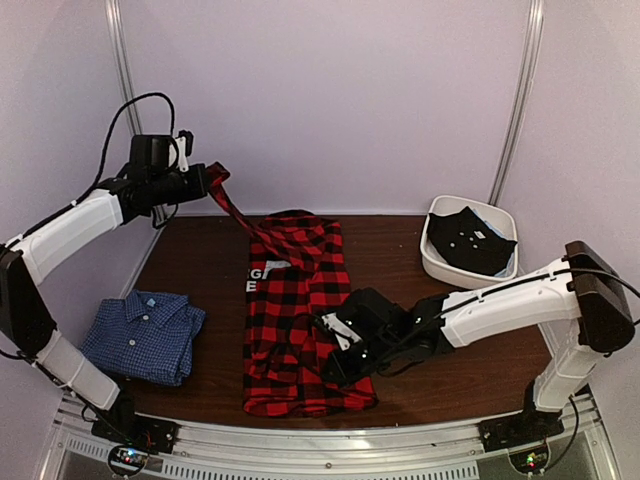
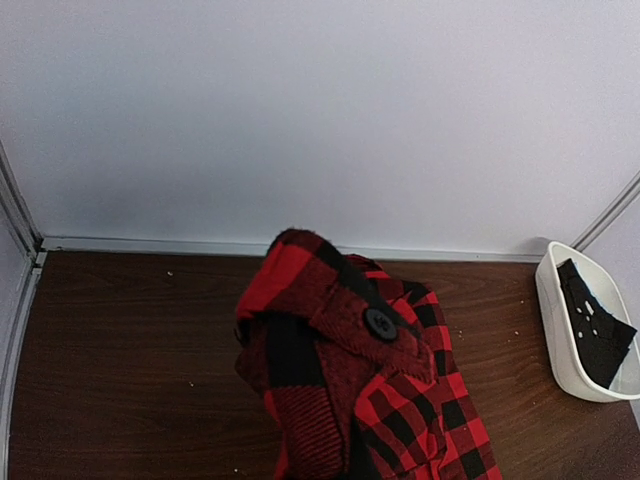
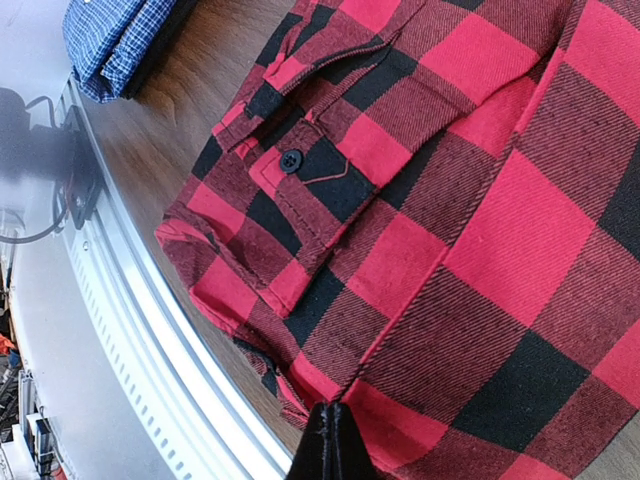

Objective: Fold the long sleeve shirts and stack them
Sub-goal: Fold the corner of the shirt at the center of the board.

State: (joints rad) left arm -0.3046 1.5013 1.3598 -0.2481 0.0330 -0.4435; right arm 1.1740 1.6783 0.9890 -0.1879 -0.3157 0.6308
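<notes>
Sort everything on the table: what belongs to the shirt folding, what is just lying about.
For the job: red-and-black plaid shirt; blue check shirt, folded at the left.
Lying about: white bin; black cloth inside it.

Two shirts: one red-and-black plaid shirt (image 1: 298,320), a sleeve hanging from the left gripper (image 1: 205,180), and one blue shirt (image 1: 143,335) lying left of the right gripper (image 1: 335,345). One white tub (image 1: 440,262) beyond the right gripper holds one black cloth (image 1: 468,240). Two grippers.
</notes>
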